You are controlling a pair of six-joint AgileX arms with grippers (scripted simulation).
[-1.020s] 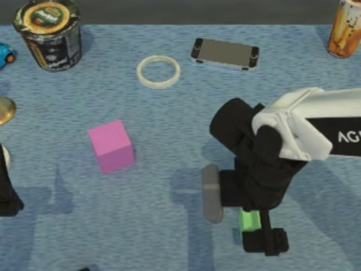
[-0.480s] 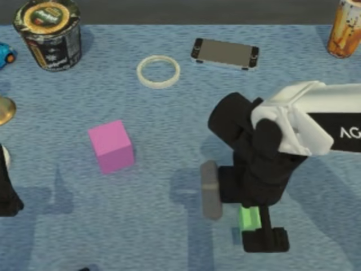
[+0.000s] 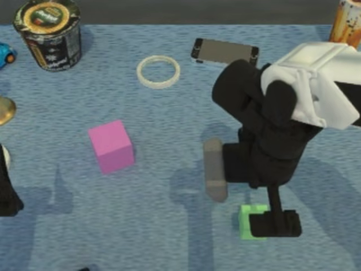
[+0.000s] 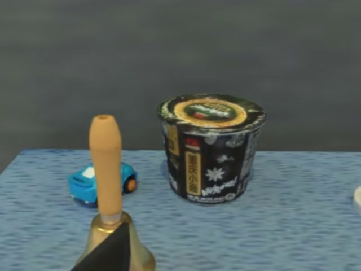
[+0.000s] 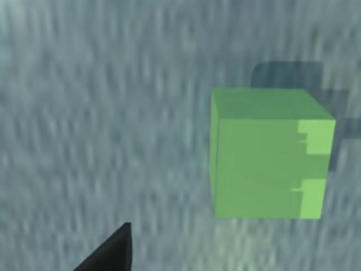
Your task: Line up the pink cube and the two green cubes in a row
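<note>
Green cube (image 3: 248, 223): resting on the table (image 3: 141, 237) near the front edge, right of centre. In the right wrist view (image 5: 268, 161) it sits flat with its shadow beside it.
Right gripper (image 3: 247, 208): poised over that cube, jaws spread and holding nothing; one dark finger overlaps the cube's right side in the top view.
Risk, nearest: if you lower or swing this arm, that finger could clip the cube and skew it or push it out of its spot.
Second green cube: not visible in any view. It may be under the right arm, so check before you sweep across the table.
Pink cube (image 3: 110, 145): left of centre, well apart from the green cube and farther back, turned slightly askew.
Risk, row: the two cubes share no line. A grip on the twisted pink faces could catch a corner and spin it.
Left gripper (image 3: 7, 197): parked at the left edge; you cannot tell its finger state.
Bell (image 4: 107, 192): just in front of the left wrist; a careless start could knock it.
Far clutter: tape ring (image 3: 158, 71), phone (image 3: 224, 53) and noodle cup (image 3: 49, 33) along the back, clear of the cubes.
</note>
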